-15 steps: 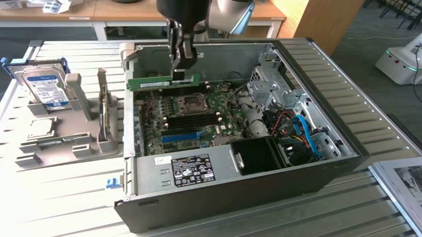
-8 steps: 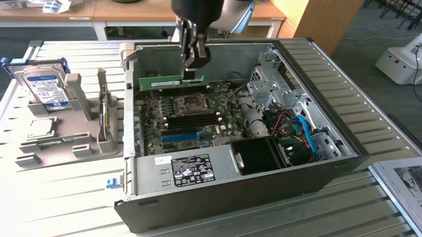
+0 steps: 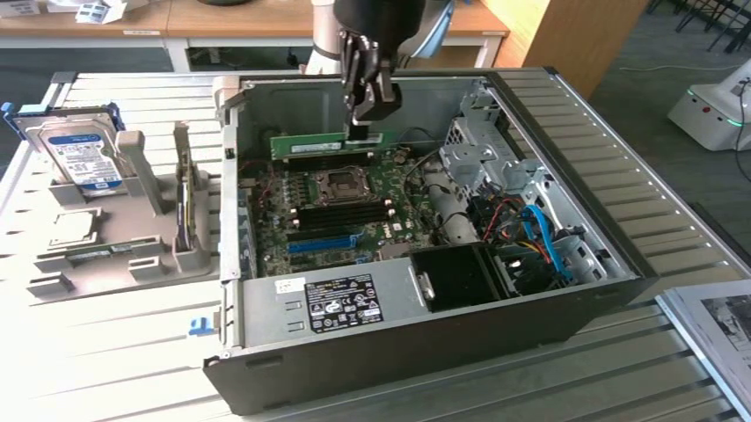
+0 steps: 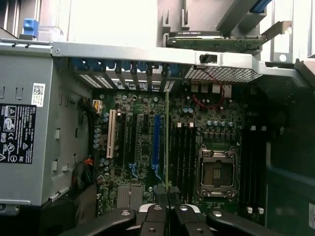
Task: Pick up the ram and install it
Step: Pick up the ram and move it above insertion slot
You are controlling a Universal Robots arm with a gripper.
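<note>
Gripper (image 4: 166, 199) linkages sit closest to the wrist camera, the 2 fingers clamped on the ram (image 4: 167, 142), which shows edge-on as a thin green line running away from them. In the exterior view the gripper (image 3: 361, 132) hangs inside the open computer case (image 3: 564, 132), and the ram (image 3: 308, 146) lies level and well above the motherboard (image 3: 340, 220), over its far part beyond the CPU socket (image 3: 340, 186). It is not seated in anything.

Several things could go wrong from here, as I judge it:

- The grip sits near 1 end of the stick, toward the exterior view's right. Downward pressure would load that end alone, so the free end could tip up or the stick could twist between the pads.
- Seen from the wrist, the ram's edge lines up between the blue slot strip (image 4: 156, 142) and the black memory slots (image 4: 184, 157) (just beside them, not over one). A descent on that line would land it on the board or a slot wall.
- Whether the notch matches the slot key, or the latches stand open, I cannot tell. Either fault would block seating, and forcing it could flex the board.
</note>
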